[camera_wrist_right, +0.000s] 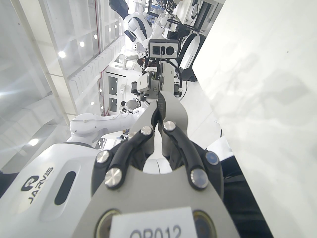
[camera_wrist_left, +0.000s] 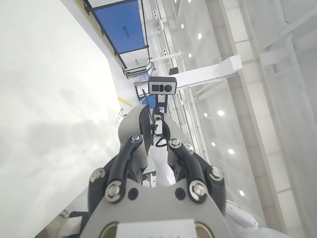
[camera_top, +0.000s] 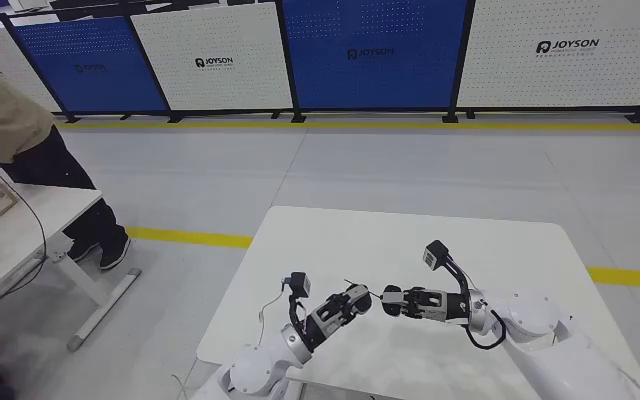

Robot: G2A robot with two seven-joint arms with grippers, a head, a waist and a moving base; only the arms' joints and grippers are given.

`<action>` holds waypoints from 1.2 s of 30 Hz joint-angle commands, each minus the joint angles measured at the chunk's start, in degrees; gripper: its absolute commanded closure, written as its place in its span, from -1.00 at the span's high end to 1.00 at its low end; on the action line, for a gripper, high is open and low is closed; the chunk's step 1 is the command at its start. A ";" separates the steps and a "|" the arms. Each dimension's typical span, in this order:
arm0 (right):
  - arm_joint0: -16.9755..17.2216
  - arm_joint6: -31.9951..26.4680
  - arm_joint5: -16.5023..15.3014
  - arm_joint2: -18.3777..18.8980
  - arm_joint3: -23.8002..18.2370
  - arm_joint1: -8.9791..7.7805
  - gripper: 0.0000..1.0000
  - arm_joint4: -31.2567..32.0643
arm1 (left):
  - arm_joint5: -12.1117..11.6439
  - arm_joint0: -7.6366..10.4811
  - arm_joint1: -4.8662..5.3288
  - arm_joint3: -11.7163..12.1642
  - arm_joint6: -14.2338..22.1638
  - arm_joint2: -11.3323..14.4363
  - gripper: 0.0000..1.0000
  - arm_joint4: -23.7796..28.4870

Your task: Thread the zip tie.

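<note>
Both arms meet in the air above the white worktop (camera_top: 450,240). The right gripper (camera_wrist_right: 159,97) has its fingers pressed together on the black zip tie (camera_wrist_right: 161,75). The left gripper (camera_wrist_left: 153,113) has its fingers slightly apart, with the strap lying along one pad; can't tell if it is gripped. The ends look lined up, but no threaded loop is visible, so feeding and pulling through are probably still left.

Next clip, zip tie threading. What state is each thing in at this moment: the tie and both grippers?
Thin black plastic zip tie: held in the air above the white table, running between the two grippers; whether it is threaded cannot be told.
Right gripper: fingers shut on the zip tie.
Left gripper: raised, tip to tip with the right gripper, with the tie at its tip; whether it grips the tie cannot be told.
</note>
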State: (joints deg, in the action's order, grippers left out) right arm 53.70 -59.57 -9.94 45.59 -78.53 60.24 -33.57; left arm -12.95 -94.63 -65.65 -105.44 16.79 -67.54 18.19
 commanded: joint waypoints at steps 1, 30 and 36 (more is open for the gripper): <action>0.00 0.00 0.00 0.00 0.00 0.00 -1.00 0.00 | 0.05 0.17 -0.04 0.17 -0.17 0.21 -0.62 -0.18; 1.43 1.42 0.38 0.94 -1.51 -0.08 1.00 0.97 | -1.91 0.60 -0.19 0.96 -2.80 1.03 -1.00 -4.05; 3.85 1.30 -0.77 4.16 -2.34 -0.74 1.00 0.66 | -2.15 0.42 -0.35 1.22 -6.92 1.00 -1.00 -6.91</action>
State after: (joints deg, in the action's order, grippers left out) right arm 57.04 -58.27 -10.48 49.07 -80.72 59.65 -32.80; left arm -15.10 -94.23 -65.94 -104.26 11.21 -66.54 11.93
